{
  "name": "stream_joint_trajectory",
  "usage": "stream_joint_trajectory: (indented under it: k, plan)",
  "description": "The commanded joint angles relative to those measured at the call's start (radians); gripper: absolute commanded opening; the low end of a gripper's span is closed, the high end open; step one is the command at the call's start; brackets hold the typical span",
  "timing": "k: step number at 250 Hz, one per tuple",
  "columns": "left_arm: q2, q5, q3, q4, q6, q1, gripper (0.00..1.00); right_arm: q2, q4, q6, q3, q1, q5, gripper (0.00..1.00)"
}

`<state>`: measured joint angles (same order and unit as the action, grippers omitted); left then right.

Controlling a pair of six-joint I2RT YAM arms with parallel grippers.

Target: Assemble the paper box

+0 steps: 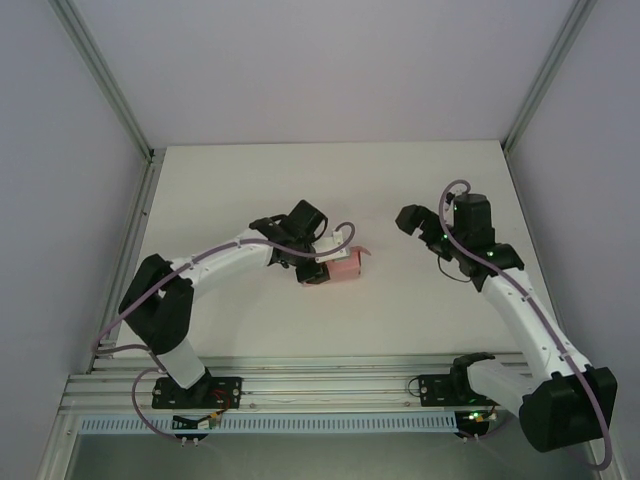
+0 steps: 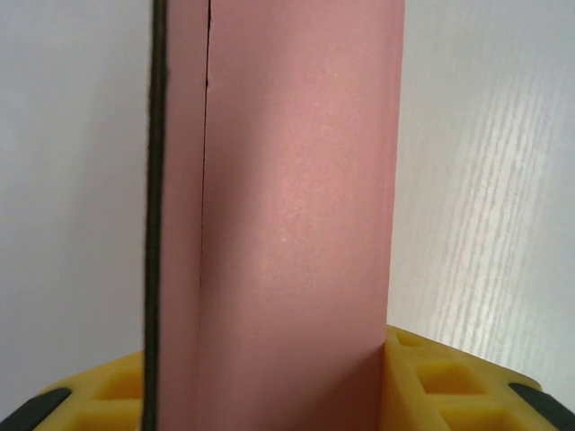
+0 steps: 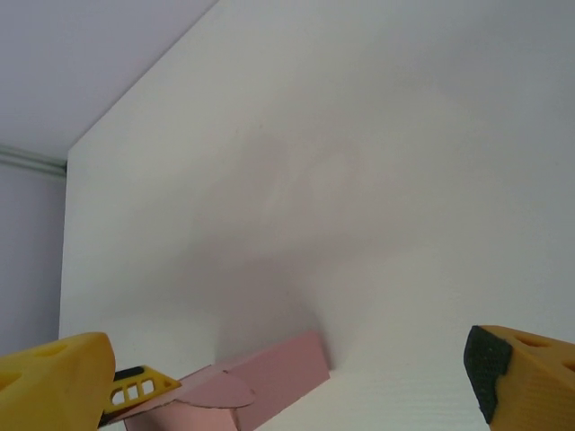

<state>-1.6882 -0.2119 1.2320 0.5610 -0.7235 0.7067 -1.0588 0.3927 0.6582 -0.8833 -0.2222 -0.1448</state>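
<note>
Yellow fingers of the left gripper sit at the bottom of the wrist frame, partly closed on the pink paper box, whose long axis runs straight up the frame. From above, it is held mid-frame above the table, lengthwise left to right, its flap end toward the right gripper, which gapes wide and empty.

Even, diffuse light keeps the white table bright; shadows on it are faint and soft-edged. Close to the left wrist camera, the paper box looks slightly out of focus.
</note>
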Motion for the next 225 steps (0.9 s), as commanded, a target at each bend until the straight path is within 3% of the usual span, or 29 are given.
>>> stream_joint_trajectory:
  k: [1, 23, 89, 108, 146, 187, 225]
  plan:
    - [-0.028, -0.072, 0.045, 0.085, 0.002, -0.022, 0.35, -0.029, -0.045, -0.117, -0.038, 0.002, -0.099, 1.00]
    - [-0.043, -0.091, 0.055, 0.083, -0.007, -0.032, 0.34, -0.051, -0.054, -0.160, -0.038, 0.000, -0.187, 1.00]
    - [-0.070, -0.113, 0.073, 0.051, 0.000, -0.060, 0.33, -0.108, 0.090, -0.378, -0.123, -0.037, -0.294, 1.00]
    - [-0.076, -0.125, 0.076, 0.051, -0.005, -0.067, 0.33, -0.135, 0.155, -0.441, -0.157, -0.047, -0.326, 0.95]
    - [-0.100, -0.155, 0.099, 0.074, -0.021, -0.082, 0.33, -0.198, 0.275, -0.594, -0.220, -0.110, -0.328, 0.86]
    - [-0.146, -0.169, 0.153, 0.119, -0.014, -0.097, 0.33, -0.257, 0.333, -0.668, -0.275, -0.203, -0.169, 0.81]
    - [-0.180, -0.208, 0.194, 0.153, -0.003, -0.113, 0.33, -0.313, 0.349, -0.720, -0.310, -0.217, -0.156, 0.66]
